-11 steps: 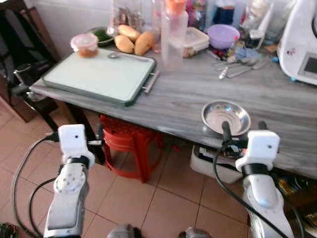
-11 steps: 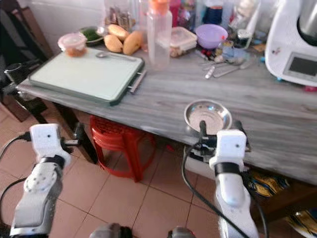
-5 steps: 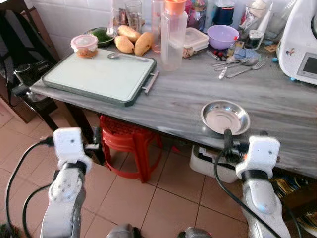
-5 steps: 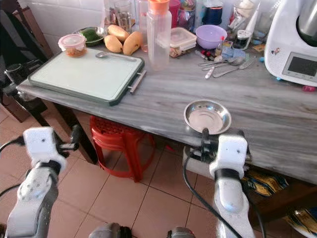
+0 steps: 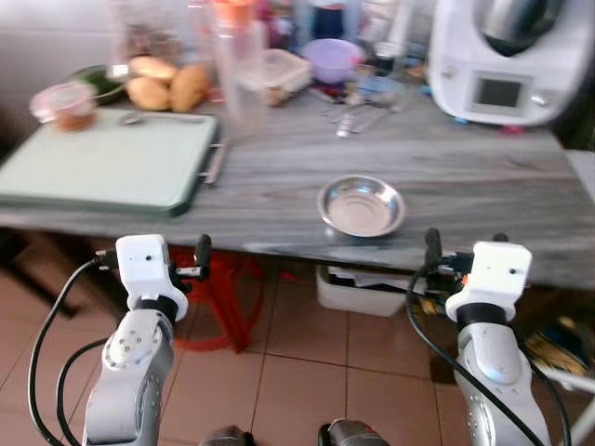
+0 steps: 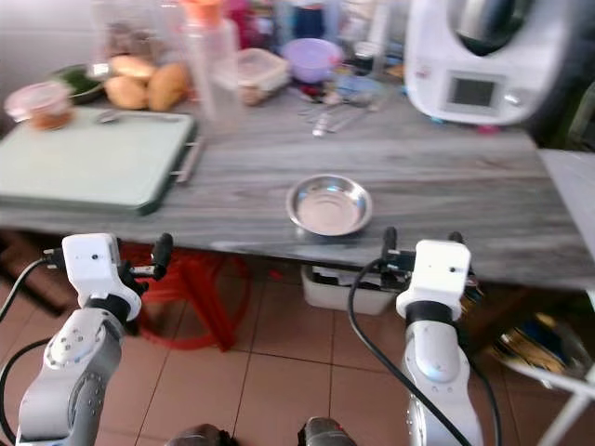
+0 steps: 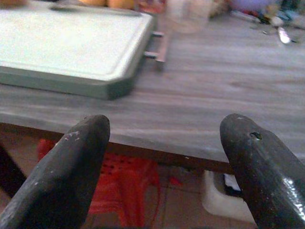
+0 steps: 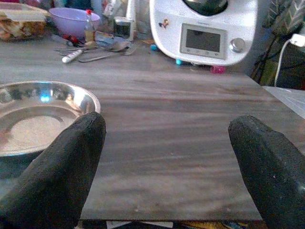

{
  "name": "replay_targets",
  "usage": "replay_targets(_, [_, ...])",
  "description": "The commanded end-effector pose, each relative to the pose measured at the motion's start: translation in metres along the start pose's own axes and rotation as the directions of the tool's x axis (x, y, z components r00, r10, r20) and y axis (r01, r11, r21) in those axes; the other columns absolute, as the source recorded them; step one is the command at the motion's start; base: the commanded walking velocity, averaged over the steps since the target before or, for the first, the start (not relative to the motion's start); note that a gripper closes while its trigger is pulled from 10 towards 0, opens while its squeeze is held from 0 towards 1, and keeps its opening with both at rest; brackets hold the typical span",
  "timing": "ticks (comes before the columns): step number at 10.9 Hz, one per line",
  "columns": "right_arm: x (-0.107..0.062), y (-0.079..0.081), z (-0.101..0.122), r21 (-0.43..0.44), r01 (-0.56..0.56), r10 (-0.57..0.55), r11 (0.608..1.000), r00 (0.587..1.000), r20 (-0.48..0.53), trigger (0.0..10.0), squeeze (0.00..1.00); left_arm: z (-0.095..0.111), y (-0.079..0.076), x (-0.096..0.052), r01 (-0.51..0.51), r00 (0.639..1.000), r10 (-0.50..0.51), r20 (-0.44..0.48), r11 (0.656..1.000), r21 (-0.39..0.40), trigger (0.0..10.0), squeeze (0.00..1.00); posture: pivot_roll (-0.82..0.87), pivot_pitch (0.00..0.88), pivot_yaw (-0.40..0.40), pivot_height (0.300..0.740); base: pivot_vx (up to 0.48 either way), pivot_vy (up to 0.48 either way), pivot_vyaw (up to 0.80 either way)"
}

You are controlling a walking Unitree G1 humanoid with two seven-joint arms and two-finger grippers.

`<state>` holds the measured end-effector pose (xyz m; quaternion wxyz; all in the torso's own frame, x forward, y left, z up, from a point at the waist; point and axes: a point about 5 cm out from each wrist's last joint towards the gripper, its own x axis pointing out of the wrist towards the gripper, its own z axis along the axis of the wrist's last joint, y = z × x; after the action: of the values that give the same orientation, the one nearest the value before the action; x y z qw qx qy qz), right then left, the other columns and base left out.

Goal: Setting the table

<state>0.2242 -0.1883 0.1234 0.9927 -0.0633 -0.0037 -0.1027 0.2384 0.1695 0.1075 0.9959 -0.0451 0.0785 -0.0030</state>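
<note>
While blurry | L gripper (image 7: 162,167) & R gripper (image 8: 167,171) jaws wide, prob. empty

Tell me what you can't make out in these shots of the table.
- Jars behind the clear bottle, head views: motion blur.
- Cutlery pile, head views: blurred, pieces uncountable.
- Steel bowl, right wrist view: cut by frame edge and a pincer finger.
- Cutting board, left wrist view: cut off.

Before me a table (image 5: 446,177), tray (image 5: 102,167) on its left, dish (image 5: 361,205) centre-front, appliance (image 5: 497,56) back right, cutlery (image 5: 358,116), I think, behind the dish.
</note>
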Motion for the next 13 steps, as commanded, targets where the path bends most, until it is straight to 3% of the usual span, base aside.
replay_targets(1, [-0.001,-0.002,0.001,0.011,-0.002,0.003,1.000,1.000,-0.002,10.0,0.00,0.002,-0.001,-0.002,0.010,1.000,-0.010,-0.001,1.000,0.013,10.0,0.00,-0.05,0.000,0.042,0.740,0.000,0.000,0.00])
replay_targets(4, [-0.001,-0.008,0.000,0.007,0.018,-0.018,1.000,1.000,0.001,10.0,0.00,0.003,-0.003,0.003,0.021,1.000,-0.021,0.003,1.000,0.012,10.0,0.00,-0.06,0.000,0.039,0.740,0.000,0.000,0.00])
replay_targets(13, [0.005,-0.011,-0.001,-0.061,0.064,-0.064,0.996,0.998,-0.005,10.0,0.00,0.004,-0.004,0.009,0.016,1.000,-0.016,0.006,1.000,0.018,10.0,0.00,-0.06,0.000,0.044,0.740,-0.295,0.000,0.00])
